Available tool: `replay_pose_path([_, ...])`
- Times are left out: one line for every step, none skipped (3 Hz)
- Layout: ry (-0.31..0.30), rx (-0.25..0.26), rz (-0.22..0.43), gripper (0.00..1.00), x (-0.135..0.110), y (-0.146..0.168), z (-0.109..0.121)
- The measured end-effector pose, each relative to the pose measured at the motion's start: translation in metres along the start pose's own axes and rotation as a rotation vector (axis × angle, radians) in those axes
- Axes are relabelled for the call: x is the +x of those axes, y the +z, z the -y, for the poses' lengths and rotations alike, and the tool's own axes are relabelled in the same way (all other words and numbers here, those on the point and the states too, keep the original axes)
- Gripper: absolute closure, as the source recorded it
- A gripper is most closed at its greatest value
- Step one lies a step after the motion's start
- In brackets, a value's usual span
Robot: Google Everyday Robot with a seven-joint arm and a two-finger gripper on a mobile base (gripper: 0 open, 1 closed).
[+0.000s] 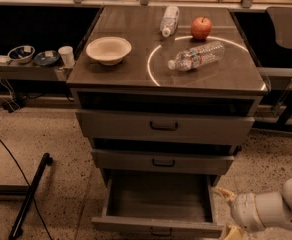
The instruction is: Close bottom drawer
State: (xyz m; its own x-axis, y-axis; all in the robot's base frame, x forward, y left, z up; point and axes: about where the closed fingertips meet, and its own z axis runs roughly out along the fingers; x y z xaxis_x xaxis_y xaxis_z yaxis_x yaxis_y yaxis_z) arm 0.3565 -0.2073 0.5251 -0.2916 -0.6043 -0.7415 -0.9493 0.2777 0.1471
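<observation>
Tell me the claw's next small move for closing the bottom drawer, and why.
Probably shift the claw left, across the front of the bottom drawer. The drawer stands pulled well out, and the open claw sits low by its right front corner, beside the front panel rather than facing it, so pushing from here would likely skew or miss it.

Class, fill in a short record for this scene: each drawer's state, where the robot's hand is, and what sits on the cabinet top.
bottom drawer: pulled out, nothing visible inside
top drawer, middle drawer: pushed in much further
hand: low, right of the bottom drawer's front, fingers apart, holding nothing
cabinet top: bowl, apple, near bottle, far bottle, both lying down
</observation>
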Motion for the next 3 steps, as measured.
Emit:
replay_pose_path([0.039,-0.050,0.037,0.00,0.018,0.028,-0.010])
replay_pose_path([-0.049,0.028,0.196,0.00,-0.006,0.061,0.038])
replay_pose_path([-0.161,0.112,0.304,0.00,-0.006,0.114,0.084])
